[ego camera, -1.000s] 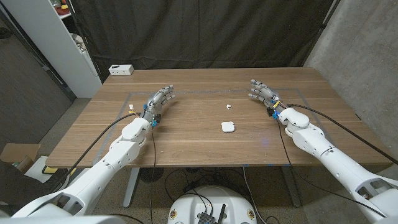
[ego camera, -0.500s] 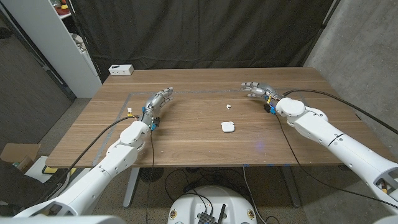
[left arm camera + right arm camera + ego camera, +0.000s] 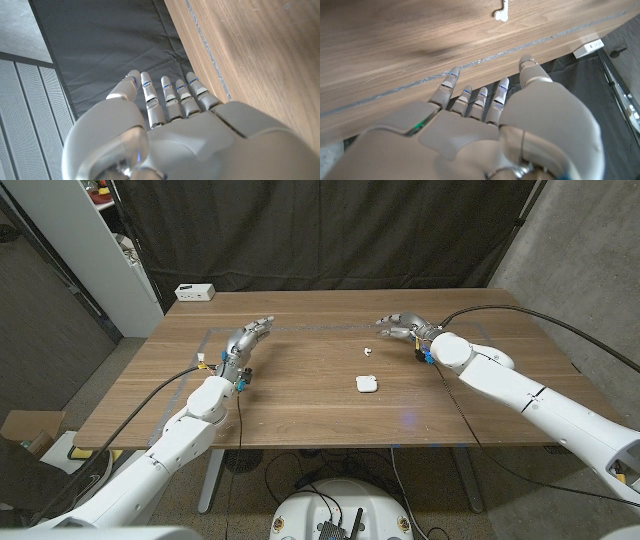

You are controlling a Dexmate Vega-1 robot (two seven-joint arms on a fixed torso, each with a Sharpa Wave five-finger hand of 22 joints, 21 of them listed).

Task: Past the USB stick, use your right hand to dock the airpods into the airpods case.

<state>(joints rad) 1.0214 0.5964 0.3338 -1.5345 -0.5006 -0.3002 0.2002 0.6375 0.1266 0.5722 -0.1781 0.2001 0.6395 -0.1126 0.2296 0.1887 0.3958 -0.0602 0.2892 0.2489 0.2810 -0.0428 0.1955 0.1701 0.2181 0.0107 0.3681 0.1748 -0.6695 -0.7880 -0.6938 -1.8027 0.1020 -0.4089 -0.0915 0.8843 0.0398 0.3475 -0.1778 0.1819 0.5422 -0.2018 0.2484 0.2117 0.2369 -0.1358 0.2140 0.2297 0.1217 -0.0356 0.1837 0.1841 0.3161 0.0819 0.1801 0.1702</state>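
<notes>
**Right hand nearing the earbud**

Desk (image 3: 300, 405): carries all. Right hand (image 3: 400, 327), fingers spread, holding nothing, nearer than the open left hand (image 3: 245, 340). Airpods case (image 3: 367, 384): mid-desk, lid closed. Earbud (image 3: 367, 352): just beyond the case, lying toward the robot's left of the right hand.

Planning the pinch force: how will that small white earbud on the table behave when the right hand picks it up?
The earbud looks tiny, smooth and glossy, so probably light and slippery. With its rounded head and thin stem, it may skid or spin if nudged. The right hand is far bulkier, so a fingertip pinch seems likeliest.
</notes>
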